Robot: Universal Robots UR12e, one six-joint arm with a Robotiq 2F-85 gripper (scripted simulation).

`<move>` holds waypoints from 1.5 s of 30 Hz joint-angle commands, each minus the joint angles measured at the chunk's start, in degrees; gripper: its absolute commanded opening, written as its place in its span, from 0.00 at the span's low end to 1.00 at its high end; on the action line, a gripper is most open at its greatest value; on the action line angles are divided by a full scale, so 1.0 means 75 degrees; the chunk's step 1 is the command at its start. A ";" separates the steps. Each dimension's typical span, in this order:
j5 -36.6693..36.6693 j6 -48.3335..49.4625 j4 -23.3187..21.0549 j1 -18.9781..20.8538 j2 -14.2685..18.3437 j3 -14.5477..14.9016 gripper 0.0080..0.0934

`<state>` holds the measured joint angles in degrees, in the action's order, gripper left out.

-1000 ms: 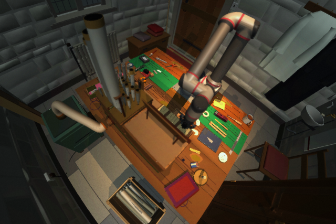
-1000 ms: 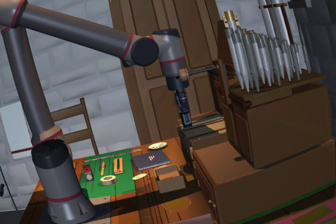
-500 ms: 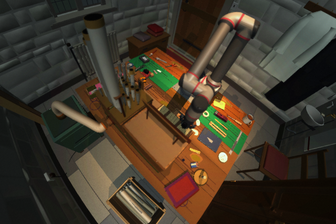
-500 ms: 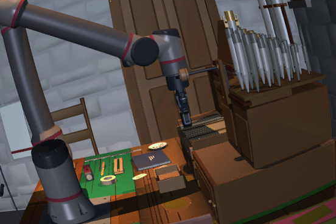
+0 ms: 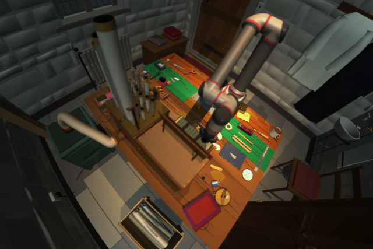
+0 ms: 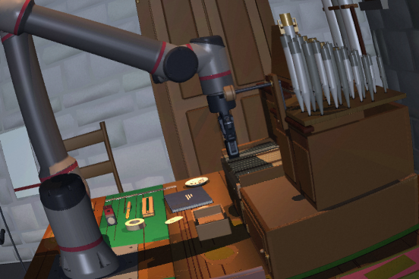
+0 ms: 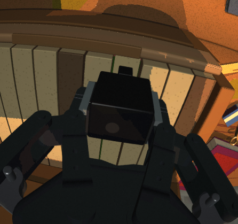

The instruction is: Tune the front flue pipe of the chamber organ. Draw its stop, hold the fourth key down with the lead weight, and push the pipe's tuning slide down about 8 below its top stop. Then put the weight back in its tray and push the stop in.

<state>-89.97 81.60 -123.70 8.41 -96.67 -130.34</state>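
My gripper points down over the near end of the organ's keyboard. Between its fingers sits the dark lead weight, a black block resting on a pale key. The stop knob stands drawn out on its rod from the organ case, beside my wrist. The front flue pipe with a brass tuning slide stands at the near end of the pipe rank. The weight's tray sits empty on the table below the keyboard. My gripper is closed on the lead weight.
The keyboard's wooden rail runs just beyond the weight. The organ case rises to the right. A tall pipe stands at the organ's far side. Tools lie on green mats, beside a notebook and tape roll.
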 commanded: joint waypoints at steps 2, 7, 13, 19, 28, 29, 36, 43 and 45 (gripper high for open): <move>-0.0019 0.0000 0.0000 -0.0006 0.0004 -0.0004 0.00; -0.0021 0.0000 0.0002 -0.0006 0.0004 -0.0005 0.00; -0.0022 0.0000 0.0020 -0.0007 -0.0005 0.0002 0.00; -0.0014 0.0000 0.0062 -0.0005 -0.0031 0.0030 0.00; -0.0004 0.0000 0.0183 -0.0002 -0.0100 0.0102 0.00; -0.0004 0.0000 0.0200 -0.0002 -0.0109 0.0112 0.00; -0.0004 0.0000 0.0341 -0.0001 -0.0181 0.0189 0.00; -0.0004 0.0000 0.0496 -0.0001 -0.0257 0.0273 0.00; -0.0004 0.0000 0.0540 -0.0001 -0.0278 0.0297 0.00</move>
<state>-90.00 81.60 -119.55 8.40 -98.70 -128.26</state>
